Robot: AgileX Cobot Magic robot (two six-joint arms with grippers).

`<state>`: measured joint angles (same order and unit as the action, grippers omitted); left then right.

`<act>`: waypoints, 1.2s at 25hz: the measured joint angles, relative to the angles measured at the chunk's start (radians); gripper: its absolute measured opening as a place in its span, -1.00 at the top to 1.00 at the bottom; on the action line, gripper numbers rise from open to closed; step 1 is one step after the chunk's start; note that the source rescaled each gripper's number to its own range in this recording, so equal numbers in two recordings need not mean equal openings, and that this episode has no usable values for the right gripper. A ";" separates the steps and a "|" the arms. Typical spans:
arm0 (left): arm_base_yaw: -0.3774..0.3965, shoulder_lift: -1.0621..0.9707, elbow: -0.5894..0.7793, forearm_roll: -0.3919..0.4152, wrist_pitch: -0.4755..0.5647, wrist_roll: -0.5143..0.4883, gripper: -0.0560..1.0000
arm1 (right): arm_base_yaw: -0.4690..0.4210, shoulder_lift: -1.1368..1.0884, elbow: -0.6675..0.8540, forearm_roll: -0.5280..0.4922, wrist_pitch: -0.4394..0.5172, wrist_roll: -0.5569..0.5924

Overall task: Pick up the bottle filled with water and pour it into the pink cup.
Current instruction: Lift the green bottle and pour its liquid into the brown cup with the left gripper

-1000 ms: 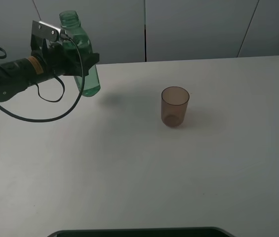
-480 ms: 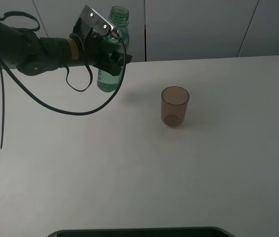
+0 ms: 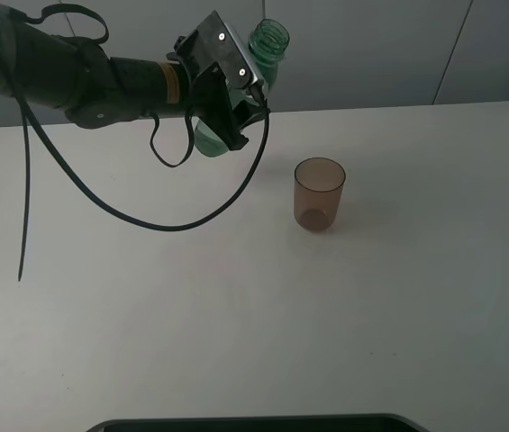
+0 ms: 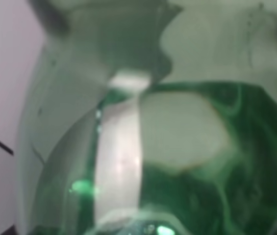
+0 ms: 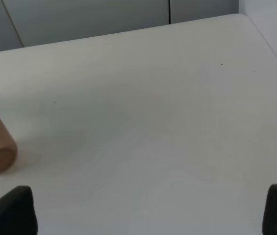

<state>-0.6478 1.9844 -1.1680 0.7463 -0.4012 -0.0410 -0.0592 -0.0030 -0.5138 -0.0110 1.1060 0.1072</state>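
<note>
The pink cup (image 3: pixel 319 193) stands upright on the table (image 3: pixel 236 306), a little right of the middle and toward the far side. To its left and further back, the bottle (image 3: pixel 268 47) is held off the table, clamped in the left tool (image 3: pixel 234 103). It is tilted so its neck leans toward the cup's side, and it is clear of the cup. The arm (image 3: pixel 74 76) reaches in from the far left. Wall panels (image 3: pixel 362 45) rise behind the table's far edge.

Looking down from high over the desk (image 3: pixel 236 315); staring from left wrist very near at the bottle (image 4: pixel 177 147); sharing the pink cup (image 3: pixel 319 193) between high and right-wrist views.
</note>
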 joint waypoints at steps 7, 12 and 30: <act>-0.033 0.004 0.000 -0.014 0.044 0.151 0.89 | 0.000 0.000 0.000 0.000 0.000 0.000; -0.036 0.004 0.000 -0.012 0.051 0.220 0.89 | 0.000 0.000 0.000 0.000 0.000 0.000; -0.081 0.025 -0.055 -0.046 0.194 0.427 0.89 | 0.000 0.000 0.000 0.000 0.000 0.000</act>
<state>-0.7290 2.0095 -1.2235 0.7005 -0.2073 0.3856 -0.0592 -0.0030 -0.5138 -0.0110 1.1060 0.1072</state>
